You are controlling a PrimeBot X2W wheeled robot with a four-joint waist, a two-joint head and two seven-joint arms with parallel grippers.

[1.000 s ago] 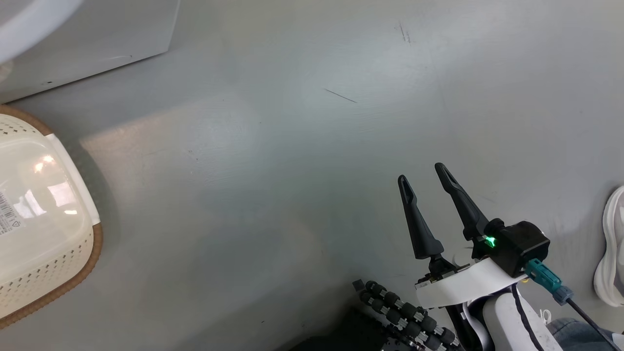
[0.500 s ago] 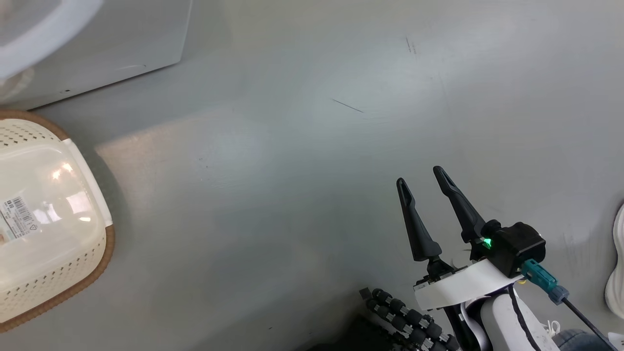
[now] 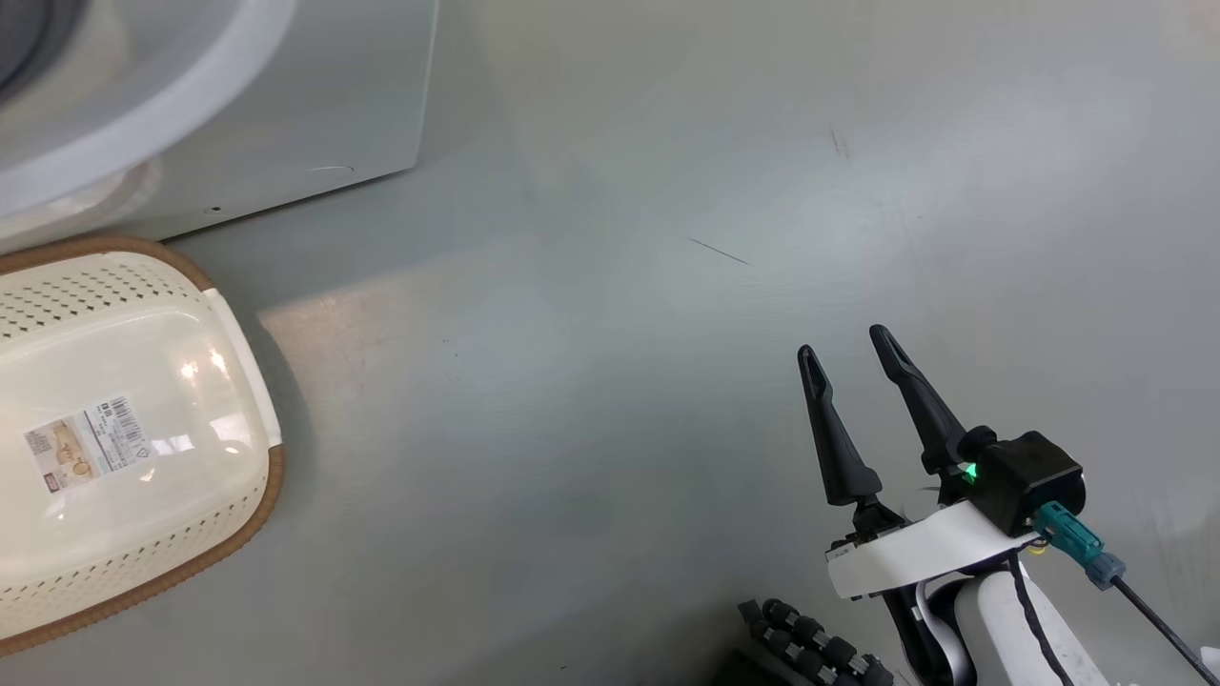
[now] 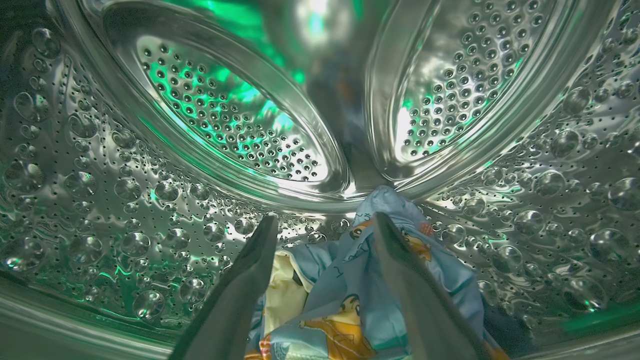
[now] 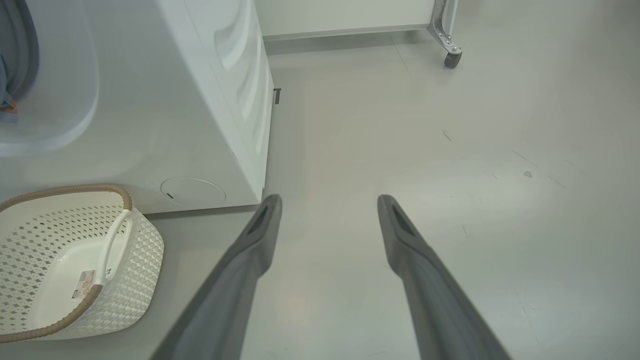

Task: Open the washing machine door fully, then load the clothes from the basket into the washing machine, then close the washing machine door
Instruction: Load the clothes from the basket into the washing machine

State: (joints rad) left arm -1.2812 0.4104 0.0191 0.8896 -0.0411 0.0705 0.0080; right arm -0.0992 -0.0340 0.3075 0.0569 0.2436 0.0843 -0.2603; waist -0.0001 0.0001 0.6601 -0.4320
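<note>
My left gripper (image 4: 325, 219) is inside the washing machine's perforated steel drum (image 4: 240, 125), its fingers spread open. The clothes (image 4: 350, 280), light blue with orange-brown cartoon figures and a bit of cream cloth, lie on the drum floor between and below the fingers. The washing machine (image 3: 315, 95) (image 5: 165, 100) stands at the upper left. The cream basket (image 3: 272, 476) (image 5: 145, 250) sits on the floor before it, with nothing inside but a label. My right gripper (image 3: 843, 343) (image 5: 328, 200) hangs open over bare floor to the basket's right. The washing machine door is out of view.
Grey floor stretches to the right of the machine. A white unit on a caster wheel (image 5: 452, 59) stands behind it. My own wheeled base (image 3: 810, 648) shows at the bottom edge, beside the right arm.
The head camera has shifted, so the basket and machine sit further into the picture. The right gripper keeps its open pose. The left gripper has opened.
</note>
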